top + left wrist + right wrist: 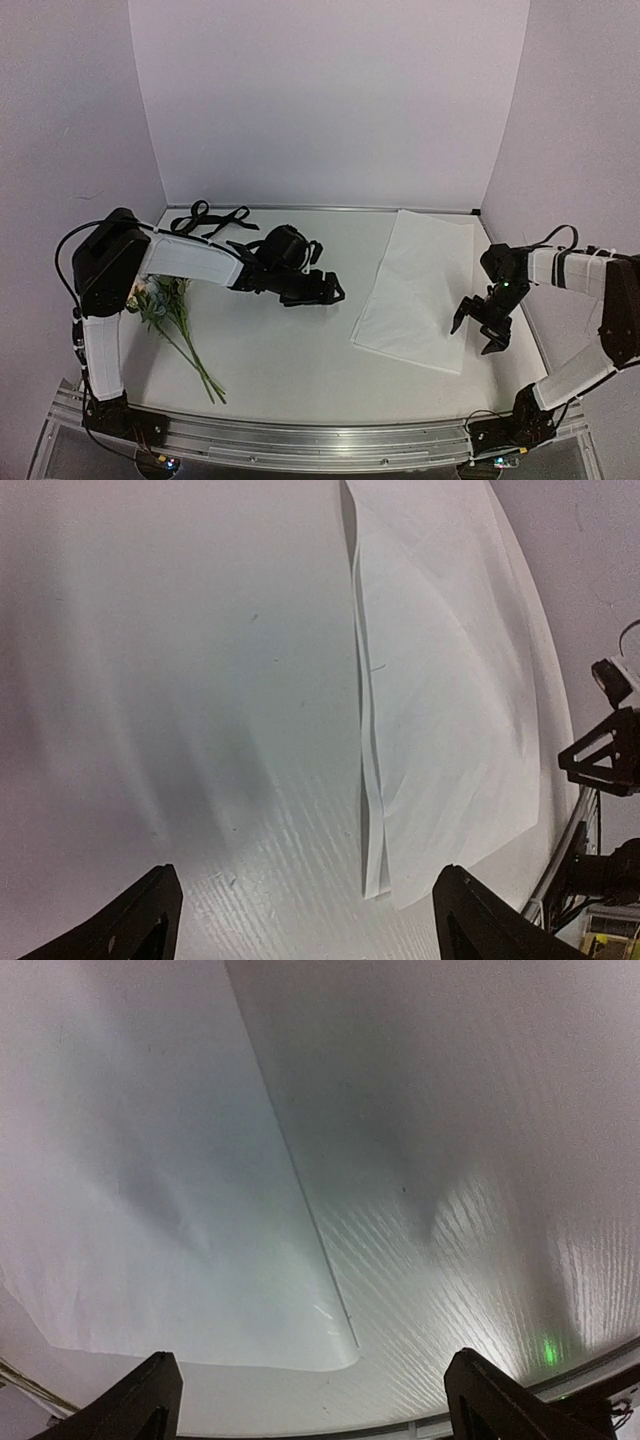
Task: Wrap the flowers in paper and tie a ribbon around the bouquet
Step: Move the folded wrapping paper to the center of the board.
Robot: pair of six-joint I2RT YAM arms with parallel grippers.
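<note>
Flowers (170, 315) lie at the near left of the worktop (290, 360), beside my left arm's base and well apart from the paper (420, 285), which lies flat at the right. My left fingers (335, 292) hang spread wide and empty over bare worktop between the two. My right fingers (480, 332), also spread and empty, hover at the paper's near right edge. The sheet looks thin, so I judge a careless pinch could crease or drag it, or catch only one layer where its left edge seems doubled. The slim stems could slip or scatter. The ribbon (205, 218) lies looped at the far left, and my own left forearm crosses between it and the flowers.
</note>
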